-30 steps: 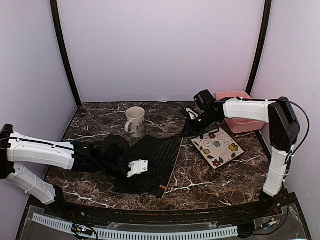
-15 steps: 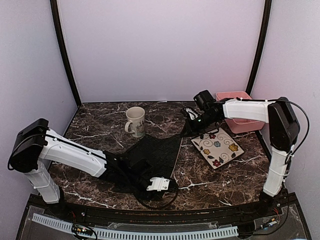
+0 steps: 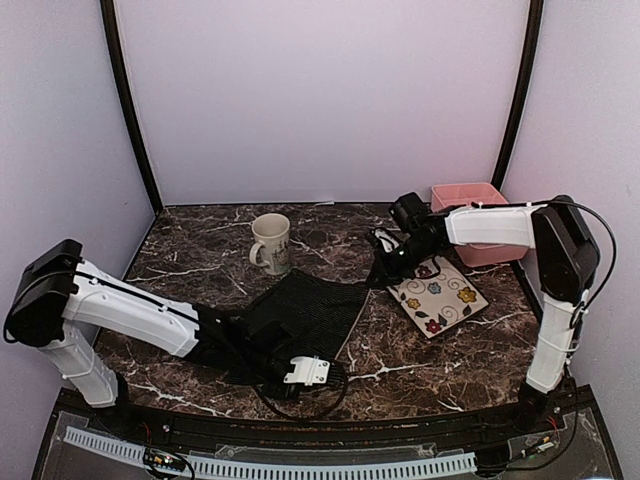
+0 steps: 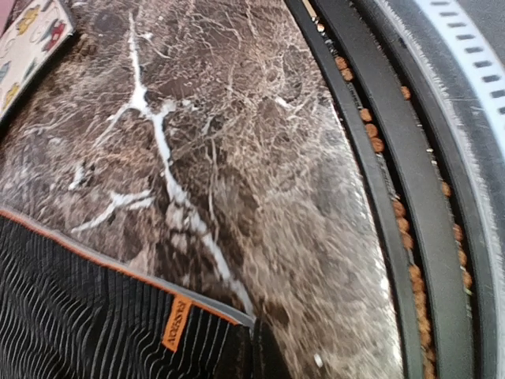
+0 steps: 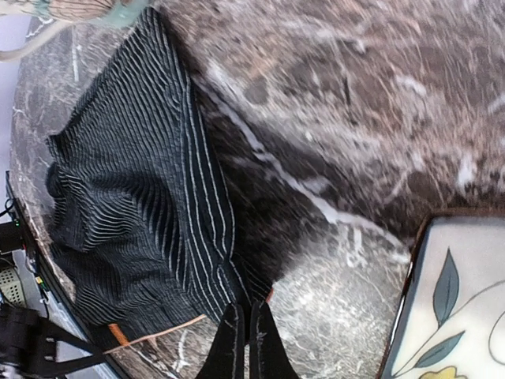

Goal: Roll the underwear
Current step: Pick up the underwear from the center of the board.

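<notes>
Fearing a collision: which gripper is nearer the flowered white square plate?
Right: the right gripper sits beside the plate's left corner; the left gripper is by the table's front edge.

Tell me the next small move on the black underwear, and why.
Probably lift both pinched corners slightly and carry that edge over the cloth to start the roll. The left gripper looks shut on the near, labelled corner of the black underwear, the right gripper on its far corner; the garment lies spread out, not yet rolled.
</notes>
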